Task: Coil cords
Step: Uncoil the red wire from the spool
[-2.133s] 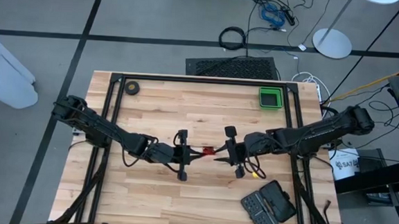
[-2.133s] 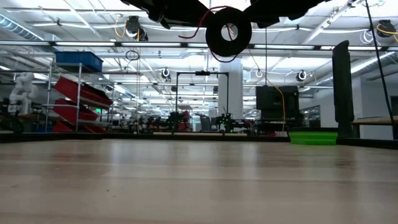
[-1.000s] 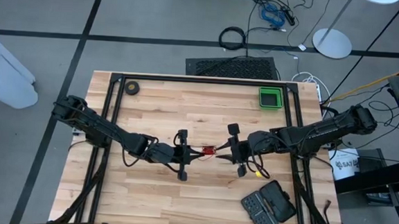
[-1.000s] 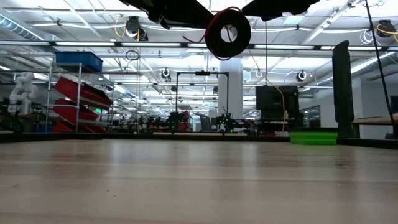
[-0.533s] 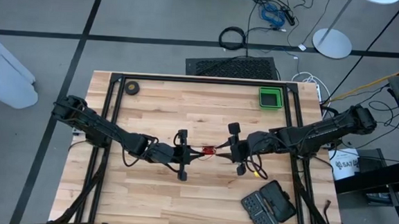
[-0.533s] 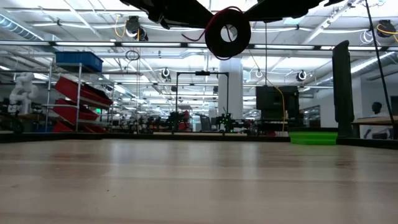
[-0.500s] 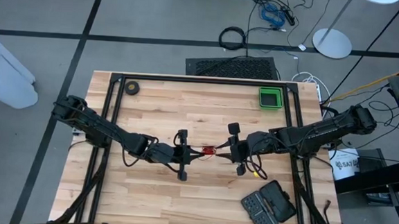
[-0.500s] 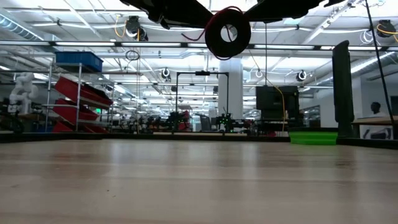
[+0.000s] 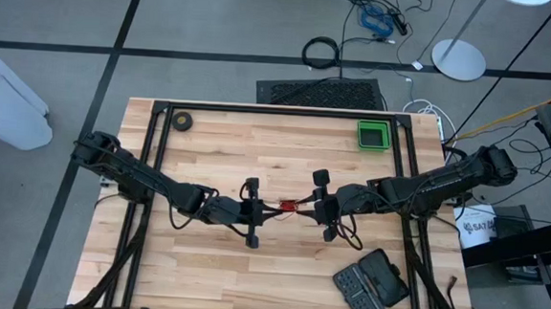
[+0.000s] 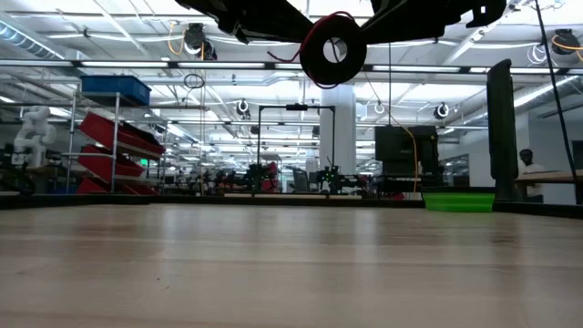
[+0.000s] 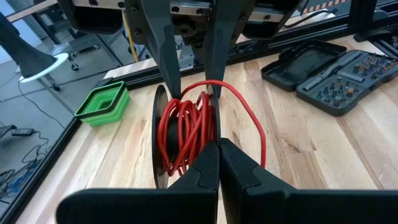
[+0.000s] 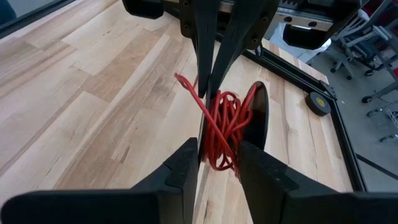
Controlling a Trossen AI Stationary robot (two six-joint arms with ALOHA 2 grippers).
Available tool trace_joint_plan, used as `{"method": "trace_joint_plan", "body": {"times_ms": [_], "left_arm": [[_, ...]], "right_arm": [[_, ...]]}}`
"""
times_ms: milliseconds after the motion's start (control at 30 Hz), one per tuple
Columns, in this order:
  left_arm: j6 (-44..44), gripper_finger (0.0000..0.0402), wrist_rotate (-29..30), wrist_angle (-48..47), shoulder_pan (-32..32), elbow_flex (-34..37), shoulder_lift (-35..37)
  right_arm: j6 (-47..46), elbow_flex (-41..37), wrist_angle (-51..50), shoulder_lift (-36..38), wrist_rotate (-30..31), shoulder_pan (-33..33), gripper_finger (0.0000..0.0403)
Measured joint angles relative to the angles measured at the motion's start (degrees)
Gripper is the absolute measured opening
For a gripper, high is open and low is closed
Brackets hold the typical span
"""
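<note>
Item: black reel (image 10: 333,48) wound with red cord (image 11: 186,134), held in the air between two grippers over the middle of the wooden table (image 9: 256,153).

Left gripper (image 11: 217,163): fingers pressed together, pinching one flange of the reel. Right gripper (image 12: 217,167): fingers slightly spread, straddling the cord windings at the reel's rim; a firm grip cannot be told. One cord loop hangs loose off the spool. Also on table: green bin (image 9: 373,135), black bit case (image 9: 371,284), small black roll (image 9: 182,121).
</note>
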State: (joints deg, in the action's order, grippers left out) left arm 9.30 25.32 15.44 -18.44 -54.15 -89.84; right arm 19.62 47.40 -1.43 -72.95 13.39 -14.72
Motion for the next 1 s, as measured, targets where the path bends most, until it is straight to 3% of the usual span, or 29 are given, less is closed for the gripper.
{"method": "trace_joint_plan", "body": {"times_ms": [467,1000], "left_arm": [[0.0,0.0,0.0,0.0,0.0,0.0,0.0],[0.0,0.0,0.0,-0.2,0.0,0.0,0.0]], "right_arm": [[-0.3,0.0,-0.1,0.0,-2.9,0.0,0.0035],[-2.4,0.0,-1.4,0.2,-3.3,0.0,0.0027]]}}
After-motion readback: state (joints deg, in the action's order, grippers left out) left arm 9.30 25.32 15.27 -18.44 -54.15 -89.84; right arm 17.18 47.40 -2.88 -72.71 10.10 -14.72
